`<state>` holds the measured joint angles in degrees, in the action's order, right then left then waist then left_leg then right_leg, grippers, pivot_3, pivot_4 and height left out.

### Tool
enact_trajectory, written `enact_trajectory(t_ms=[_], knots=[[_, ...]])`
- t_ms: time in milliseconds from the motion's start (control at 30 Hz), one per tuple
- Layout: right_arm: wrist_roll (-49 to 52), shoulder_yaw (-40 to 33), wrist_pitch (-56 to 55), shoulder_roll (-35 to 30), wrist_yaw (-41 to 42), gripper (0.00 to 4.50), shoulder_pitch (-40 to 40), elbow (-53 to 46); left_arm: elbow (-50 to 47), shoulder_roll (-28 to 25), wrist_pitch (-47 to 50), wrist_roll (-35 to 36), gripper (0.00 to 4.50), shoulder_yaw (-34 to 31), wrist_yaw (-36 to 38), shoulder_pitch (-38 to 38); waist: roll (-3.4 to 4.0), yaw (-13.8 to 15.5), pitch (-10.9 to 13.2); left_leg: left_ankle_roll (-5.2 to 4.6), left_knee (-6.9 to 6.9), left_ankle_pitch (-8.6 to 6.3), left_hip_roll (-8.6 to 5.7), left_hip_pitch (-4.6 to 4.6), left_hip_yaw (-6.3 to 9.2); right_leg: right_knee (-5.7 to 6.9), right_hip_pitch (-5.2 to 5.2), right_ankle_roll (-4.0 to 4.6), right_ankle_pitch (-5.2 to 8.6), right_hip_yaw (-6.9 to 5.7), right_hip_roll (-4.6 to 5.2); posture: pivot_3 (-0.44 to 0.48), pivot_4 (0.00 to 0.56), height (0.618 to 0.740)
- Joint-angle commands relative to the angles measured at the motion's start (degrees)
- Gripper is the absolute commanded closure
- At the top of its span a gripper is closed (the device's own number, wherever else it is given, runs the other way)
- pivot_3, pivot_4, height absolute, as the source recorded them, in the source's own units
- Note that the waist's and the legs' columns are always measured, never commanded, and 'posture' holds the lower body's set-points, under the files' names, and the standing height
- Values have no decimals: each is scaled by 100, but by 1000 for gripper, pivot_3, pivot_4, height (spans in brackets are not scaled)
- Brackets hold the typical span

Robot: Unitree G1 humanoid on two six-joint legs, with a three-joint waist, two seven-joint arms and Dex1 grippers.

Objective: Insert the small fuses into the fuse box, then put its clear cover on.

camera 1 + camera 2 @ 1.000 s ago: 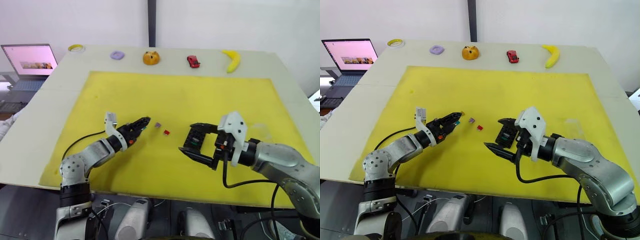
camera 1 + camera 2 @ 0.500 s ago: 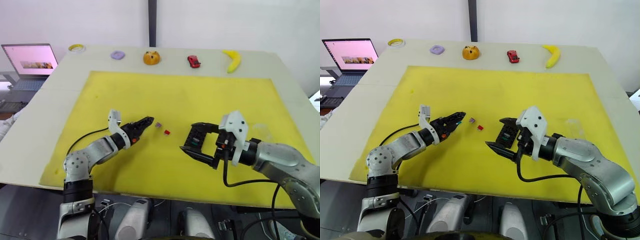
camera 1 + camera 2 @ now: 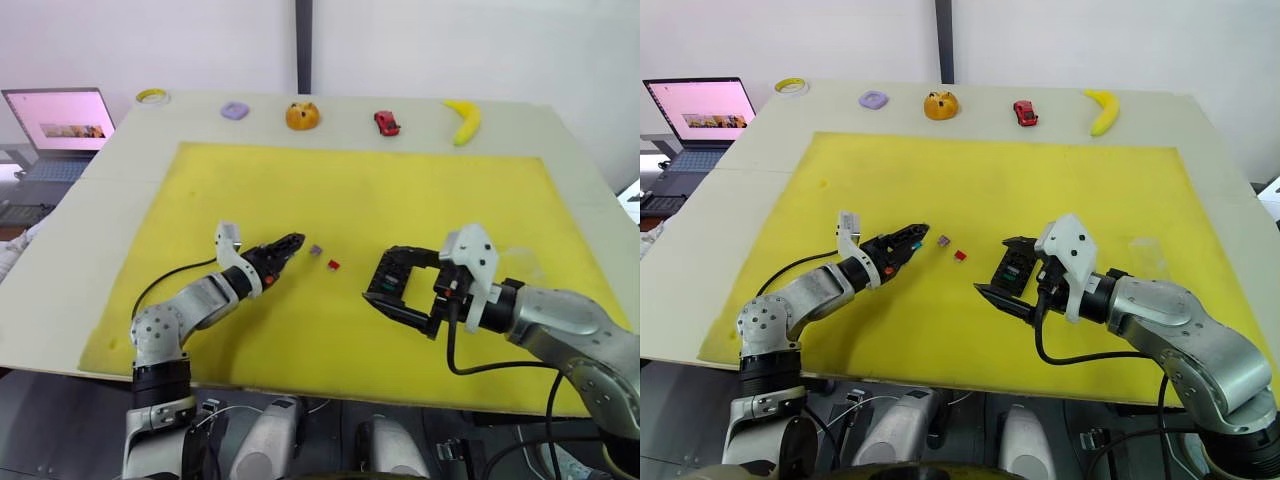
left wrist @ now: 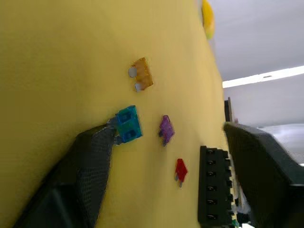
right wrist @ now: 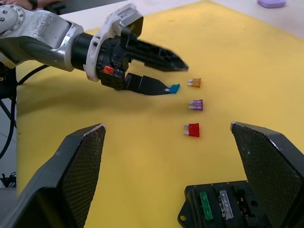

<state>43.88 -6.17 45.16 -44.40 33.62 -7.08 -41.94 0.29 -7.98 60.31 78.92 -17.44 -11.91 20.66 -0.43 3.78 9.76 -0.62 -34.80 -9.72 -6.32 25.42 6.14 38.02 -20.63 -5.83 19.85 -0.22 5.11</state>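
While left gripper has edged toward the loose fuses, fingers apart at the blue fuse; right gripper wide, fuse box partly filled.

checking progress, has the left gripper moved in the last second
Yes. The left gripper has moved slightly closer to the purple fuse, which stayed put on the mat.

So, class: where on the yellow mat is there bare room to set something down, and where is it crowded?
Free: the yellow mat behind both grippers, up to its far edge. Crowded: between the left gripper and the fuse box, where the small fuses lie.
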Motion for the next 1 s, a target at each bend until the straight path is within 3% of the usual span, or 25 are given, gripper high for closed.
enact_trajectory(t_ms=[33, 333, 433, 467, 1000], knots=[[-16, -192, -132, -21, 18, 0, 16, -109, 322, 58, 94, -155, 1287, 60, -209, -141, 0, 0, 0, -1, 1, 0, 0, 0, 0, -1, 0, 0, 0, 0, 0, 0, 150, 735], [-85, -167, -185, -22, 62, 0, 71, -125, 311, 50, 115, -123, 1287, 3, -173, -198, 2, -11, -1, 0, 3, -1, 2, -1, 0, -3, 0, 0, 0, 0, 0, 0, 150, 735], [-88, -163, -186, -19, 68, 0, 61, -127, 322, 61, 122, -107, 2132, -20, -200, -200, 2, -15, -1, 0, 4, -1, 2, -1, 0, -4, -1, 0, 0, 0, 0, 0, 150, 735], [-87, -166, -183, -18, 68, 0, 67, -134, 326, 54, 146, -114, 2598, -15, -203, -201, 1, -16, -1, 0, 5, -1, 2, 0, 0, -4, -1, 0, 0, 0, 0, 0, 150, 735], [-77, -164, -148, -19, 46, 0, -7, -113, 428, 60, 141, -264, 2598, -2, -77, -174, 1, -16, -1, 0, 12, -2, 3, 1, 0, -10, -4, 0, 1, 0, 0, 0, 150, 735]])
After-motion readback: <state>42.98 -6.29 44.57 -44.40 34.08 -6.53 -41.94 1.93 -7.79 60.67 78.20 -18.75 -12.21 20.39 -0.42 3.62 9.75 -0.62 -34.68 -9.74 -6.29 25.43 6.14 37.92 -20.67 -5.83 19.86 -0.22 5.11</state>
